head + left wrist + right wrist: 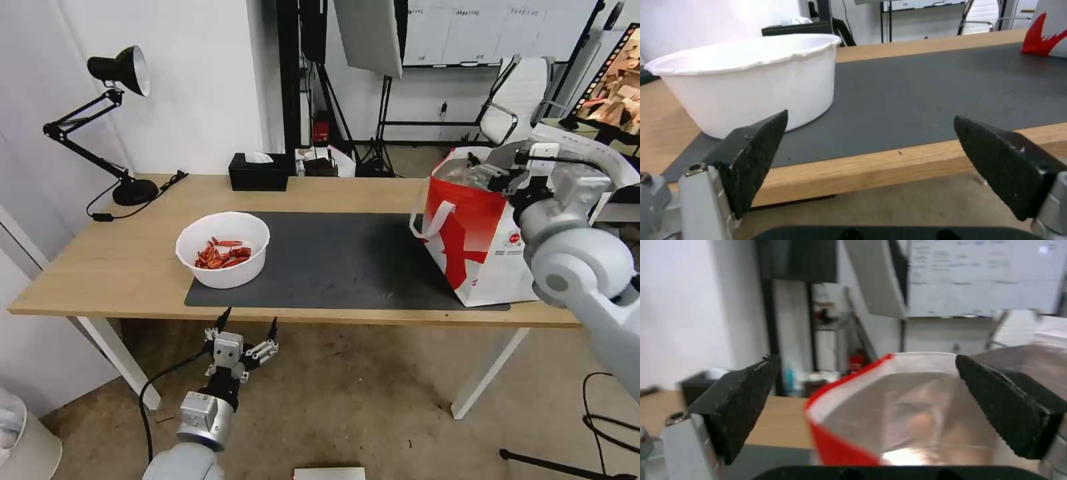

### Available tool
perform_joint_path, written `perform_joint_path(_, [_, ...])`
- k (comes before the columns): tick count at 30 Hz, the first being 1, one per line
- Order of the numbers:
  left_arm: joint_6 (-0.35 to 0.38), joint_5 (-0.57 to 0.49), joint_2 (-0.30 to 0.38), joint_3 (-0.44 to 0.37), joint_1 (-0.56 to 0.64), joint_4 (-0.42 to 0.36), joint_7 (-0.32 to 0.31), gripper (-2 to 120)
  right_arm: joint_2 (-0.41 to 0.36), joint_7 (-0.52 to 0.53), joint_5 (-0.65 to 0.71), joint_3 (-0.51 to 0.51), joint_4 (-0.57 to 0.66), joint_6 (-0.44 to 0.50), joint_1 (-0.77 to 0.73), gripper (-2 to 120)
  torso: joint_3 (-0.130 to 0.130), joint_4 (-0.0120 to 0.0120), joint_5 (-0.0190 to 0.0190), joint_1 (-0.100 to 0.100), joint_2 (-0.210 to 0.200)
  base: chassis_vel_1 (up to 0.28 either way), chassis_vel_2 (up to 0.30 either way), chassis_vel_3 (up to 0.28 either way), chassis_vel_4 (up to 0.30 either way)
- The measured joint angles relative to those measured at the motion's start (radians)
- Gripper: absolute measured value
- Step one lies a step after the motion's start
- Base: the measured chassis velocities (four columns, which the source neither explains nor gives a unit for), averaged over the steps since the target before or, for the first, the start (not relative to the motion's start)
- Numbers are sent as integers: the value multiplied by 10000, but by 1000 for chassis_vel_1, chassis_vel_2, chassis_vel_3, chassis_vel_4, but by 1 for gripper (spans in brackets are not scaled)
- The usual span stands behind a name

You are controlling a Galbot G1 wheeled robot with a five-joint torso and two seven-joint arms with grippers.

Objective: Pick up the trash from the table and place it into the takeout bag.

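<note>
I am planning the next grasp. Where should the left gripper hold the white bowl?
Probably the bowl's near rim, from the table's front edge. The thin wall stands upright and open, and the open left gripper waits just in front of that edge.

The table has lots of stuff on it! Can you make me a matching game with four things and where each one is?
Things:
1. white bowl
2. takeout bag
3. left gripper
4. right gripper

Places:
A. over the open top of the bag
B. on the mat's right end
C. on the mat's left end, with red scraps inside
D. in front of the table's front edge, open, near the bowl

Pairs: 1-C, 2-B, 3-D, 4-A
</note>
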Motion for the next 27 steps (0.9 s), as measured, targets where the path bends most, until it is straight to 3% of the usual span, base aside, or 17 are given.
perform_joint_path(5, [-105, -8, -52, -64, 47, 19, 2, 100, 250, -1018, -223, 435, 476, 720, -1055, 100, -1, -4, -3, -2, 1, 0, 0, 0, 0])
perform_joint_path(9, [-320, 34, -219, -279, 187, 71, -33, 100, 748, -1876, -839, 300, 558, 1176, -1710, 100, 0, 5, -1, 0, 0, 0, 0, 0, 0])
perform_joint_path(12, [-366, 39, -310, -368, 188, 112, -47, 100, 1192, -2323, -1907, 292, 673, 1678, -2829, 100, 0, 0, -2, -1, 0, 0, 0, 0, 0])
perform_joint_path(17, [-509, 52, -321, -393, 128, 378, -55, 100, 1677, -2585, -3273, 624, 595, 2218, -4233, 100, 0, 1, -1, -1, -1, 0, 0, 0, 0])
perform_joint_path(23, [-563, 41, -310, -332, 1, 617, -57, 100, 2967, -2833, -4821, 1566, 245, 3032, -6768, 100, -1, -3, -1, -1, 0, 0, 0, 0, 0])
perform_joint_path(27, [-630, 35, -288, -325, 3, 680, -56, 100, 3433, -2921, -5235, 1748, -66, 3297, -7355, 100, -1, -3, 1, -2, 0, 0, 0, 0, 0])
